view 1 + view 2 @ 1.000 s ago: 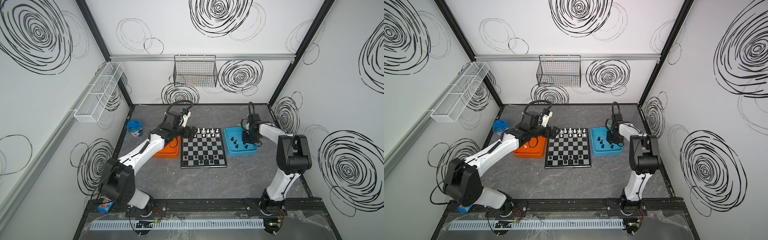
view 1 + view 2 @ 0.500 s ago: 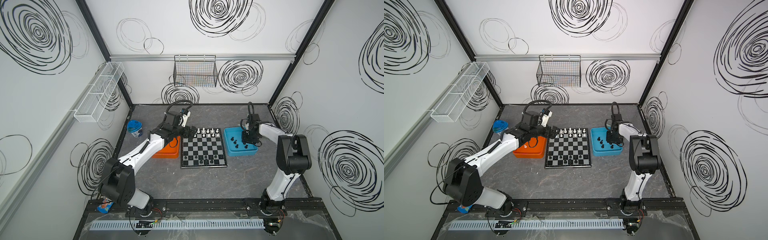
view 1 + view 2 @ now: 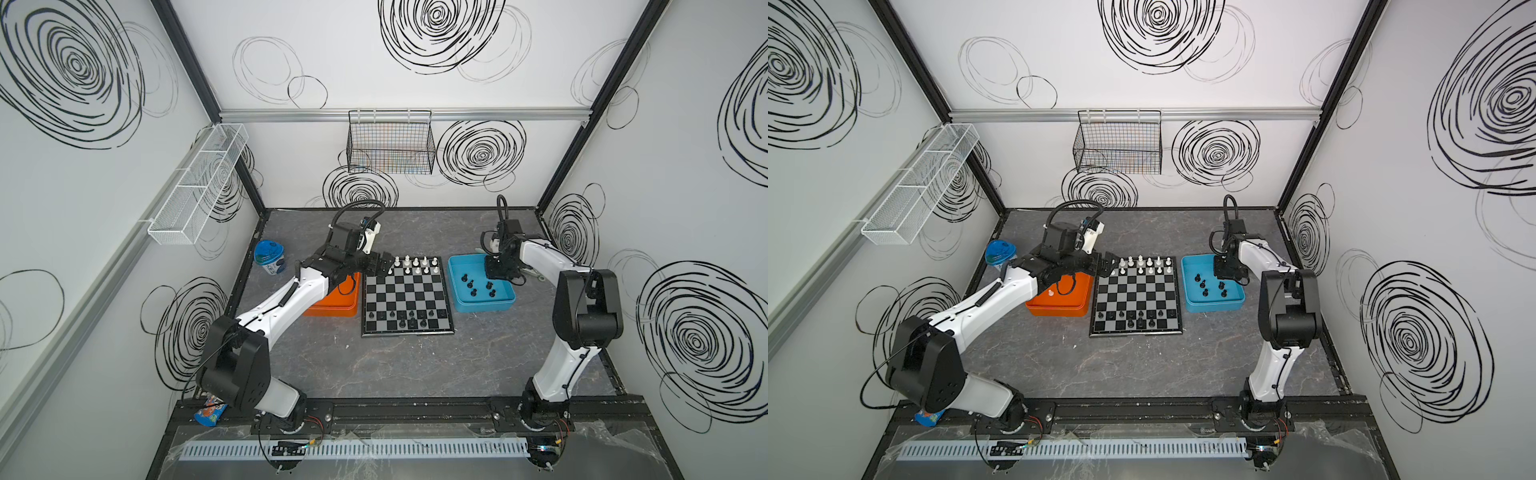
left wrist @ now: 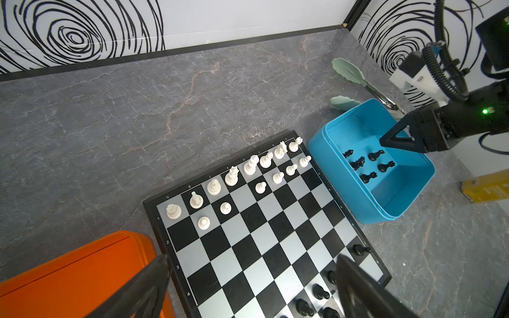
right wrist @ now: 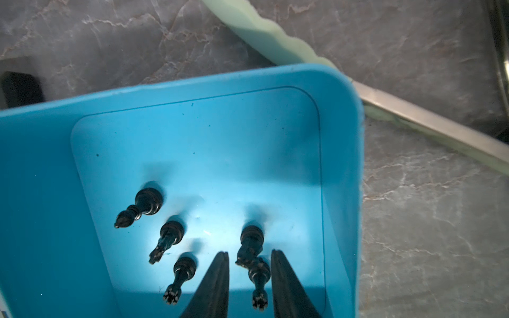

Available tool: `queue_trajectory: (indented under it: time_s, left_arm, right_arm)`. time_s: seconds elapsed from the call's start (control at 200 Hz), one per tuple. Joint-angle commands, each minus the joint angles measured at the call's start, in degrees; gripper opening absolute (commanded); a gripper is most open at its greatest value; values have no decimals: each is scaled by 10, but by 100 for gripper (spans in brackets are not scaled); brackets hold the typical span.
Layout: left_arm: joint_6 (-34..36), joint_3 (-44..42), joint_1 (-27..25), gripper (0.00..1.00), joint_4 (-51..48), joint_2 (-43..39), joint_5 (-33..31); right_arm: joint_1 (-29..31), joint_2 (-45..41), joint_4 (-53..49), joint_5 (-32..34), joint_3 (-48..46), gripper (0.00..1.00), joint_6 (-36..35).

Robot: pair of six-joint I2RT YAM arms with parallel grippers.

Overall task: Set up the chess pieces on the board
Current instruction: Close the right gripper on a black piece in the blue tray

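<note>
**Chess setup: white nearly done, black about halfway**

The board [image 3: 405, 297] sits in the middle of both top views, with the orange tray [image 3: 332, 309] just left of it and the blue tray [image 3: 482, 307] just right.

The white pieces [image 3: 415, 262] fill the whole back row along the board's upper edge. The pawn row in front has six, so two squares are bare. I can spot one lone white piece [image 3: 1050, 293] in the orange tray; my arm may be hiding another.

The black pieces [image 3: 411, 318] along the lower edge are patchy, and they're too small for me to count properly. Five more black ones [image 3: 478, 286] are waiting upright in the blue tray.

My left gripper [image 3: 381, 266] is spread wide and empty, hanging over the board's upper-left corner. My right gripper [image 5: 250, 254] is hovering above the blue tray, jaws partly open, with no piece between them.

These things are tiny with round bases, and two stand almost touching well below my fingertips. I reckon I could easily knock the neighbour over.
</note>
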Motion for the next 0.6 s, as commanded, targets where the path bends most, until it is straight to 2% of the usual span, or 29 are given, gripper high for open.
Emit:
queue_trajectory:
  time_s: [0.0,0.365,0.595]
  left_arm:
    - [-4,3,7,97,10,3,6]
    - [-6,3,7,97,10,3,9]
    - [-6,3,9,97,11,3,9]
  right_arm:
    - [-3,11,-23,-4,0,33,-16]
    - [-2,10,-6,-16,-37,37,-12]
    - [2,11,-6,-22,-36,29,-10]
